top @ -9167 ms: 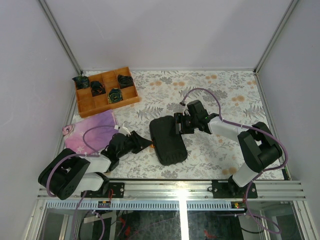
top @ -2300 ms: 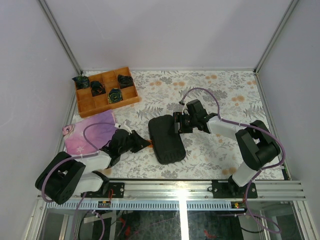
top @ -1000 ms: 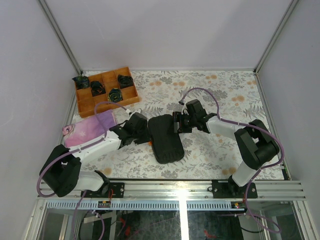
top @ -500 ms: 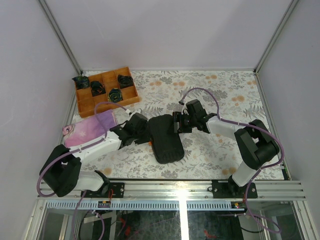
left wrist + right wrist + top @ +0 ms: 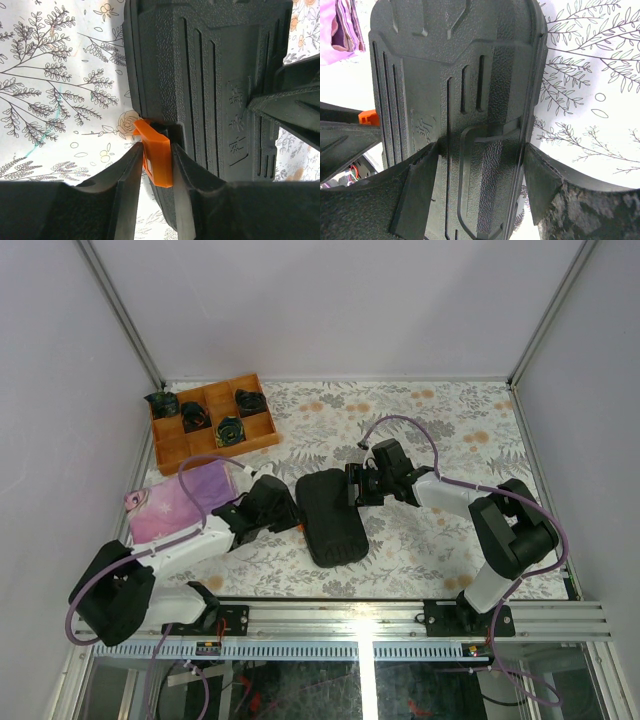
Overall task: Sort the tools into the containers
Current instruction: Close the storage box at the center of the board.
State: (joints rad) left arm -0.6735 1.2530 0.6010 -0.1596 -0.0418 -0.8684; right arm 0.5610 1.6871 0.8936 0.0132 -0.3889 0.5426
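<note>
The black tool case [image 5: 330, 505] lies closed in the middle of the table, so the tools are out of view. My left gripper [image 5: 293, 521] is at its left edge. In the left wrist view the case [image 5: 210, 75] fills the top, and the left gripper [image 5: 157, 148] is shut on the small orange tab [image 5: 157, 162], with a finger touching each side. My right gripper [image 5: 350, 488] is at the far right end of the case. It [image 5: 481, 150] stands open over the case [image 5: 455, 60], one finger on the lid and the other beside the edge.
An orange-brown wooden divided tray [image 5: 165, 445] with dark rolled items sits at the far left. A pink cloth pouch [image 5: 170, 500] lies just left of my left arm and shows as a pink corner [image 5: 342, 30] in the right wrist view. Frame posts and walls border the floral tabletop.
My left wrist has turned, hardly shifting, at the case's left side, still at the orange tab. The right arm and the case have stayed put.
</note>
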